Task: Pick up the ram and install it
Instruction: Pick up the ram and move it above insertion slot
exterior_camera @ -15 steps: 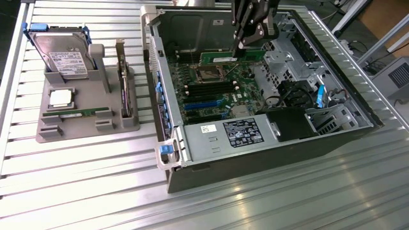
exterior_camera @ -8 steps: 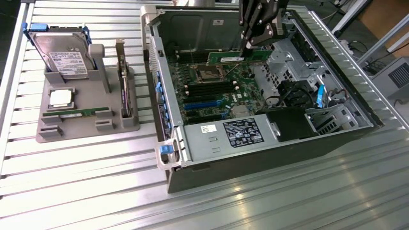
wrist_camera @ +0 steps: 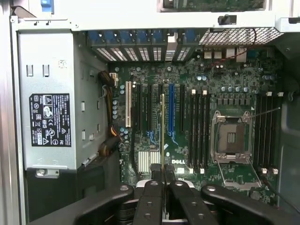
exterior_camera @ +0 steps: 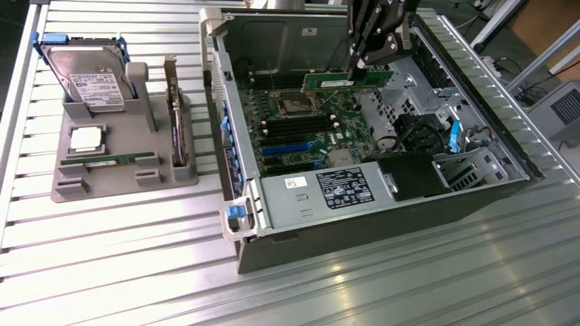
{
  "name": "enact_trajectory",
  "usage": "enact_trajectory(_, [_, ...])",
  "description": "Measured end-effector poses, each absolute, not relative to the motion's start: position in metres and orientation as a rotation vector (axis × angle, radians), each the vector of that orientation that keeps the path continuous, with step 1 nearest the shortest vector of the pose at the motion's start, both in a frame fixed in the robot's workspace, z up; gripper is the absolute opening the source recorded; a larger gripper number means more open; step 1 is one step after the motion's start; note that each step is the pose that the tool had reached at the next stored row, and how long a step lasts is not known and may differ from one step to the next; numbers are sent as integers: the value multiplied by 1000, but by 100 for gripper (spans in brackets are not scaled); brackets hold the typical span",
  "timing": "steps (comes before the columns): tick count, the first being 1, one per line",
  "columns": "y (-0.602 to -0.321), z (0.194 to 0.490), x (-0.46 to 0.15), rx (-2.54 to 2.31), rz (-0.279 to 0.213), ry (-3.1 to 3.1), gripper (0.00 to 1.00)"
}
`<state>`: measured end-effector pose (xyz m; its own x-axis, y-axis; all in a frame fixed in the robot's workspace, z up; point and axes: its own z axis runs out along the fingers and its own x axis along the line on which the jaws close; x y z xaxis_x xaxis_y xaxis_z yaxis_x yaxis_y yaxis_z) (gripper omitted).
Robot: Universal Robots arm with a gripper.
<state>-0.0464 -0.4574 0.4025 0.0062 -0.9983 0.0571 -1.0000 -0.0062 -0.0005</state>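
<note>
Ram (exterior_camera: 347,81) hangs inside the open computer case (exterior_camera: 381,231), above the motherboard (exterior_camera: 317,132) and apparently clear of it, close to the processor socket (exterior_camera: 295,104). The fingers (wrist_camera: 153,192) of the gripper (exterior_camera: 365,64) are clamped on its upper edge. In the wrist view the ram (wrist_camera: 162,131) therefore appears edge-on, a thin line running away from the gripper (wrist_camera: 162,180), parallel to the long slots on the board.

The step in hand looks like lining the stick up over a slot (it is not seated in any). To do it well, I judge the stick should stay upright, parallel to the chosen black memory slot (wrist_camera: 199,131) and centred over its length. The slot's end clips should be open. The push should go straight down and evenly, since a tilted stick would likely jam at one end.

Counted:
- one ram in the fingers
- one more narrow green stick (exterior_camera: 109,161) lying in the grey holder (exterior_camera: 118,185) on the table (exterior_camera: 136,272), well apart from the case
- one hard drive (exterior_camera: 86,78), one square processor chip (exterior_camera: 86,138) and one expansion card (exterior_camera: 176,115) standing on edge, all in that holder
- one power supply (exterior_camera: 335,190) in the case
- two banks of memory slots flanking the one socket
</note>
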Motion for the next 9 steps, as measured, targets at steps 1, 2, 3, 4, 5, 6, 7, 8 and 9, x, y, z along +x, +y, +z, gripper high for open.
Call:
enact_trajectory(1, [-457,403,-45,2199,63,-2186,12])
enact_trajectory(2, [-457,403,-44,2200,63,-2186,12])
enact_trajectory(3, [-457,403,-42,2200,63,-2186,12])
enact_trajectory(4, [-457,403,-40,2200,63,-2186,12])
enact_trajectory(5, [-457,403,-38,2200,64,-2186,12])
enact_trajectory(6, [-457,403,-36,2200,63,-2186,12])
enact_trajectory(7, [-457,403,-33,2200,63,-2186,12])
enact_trajectory(8, [-457,403,-31,2200,63,-2186,12])
enact_trajectory(9, [-457,403,-30,2200,63,-2186,12])
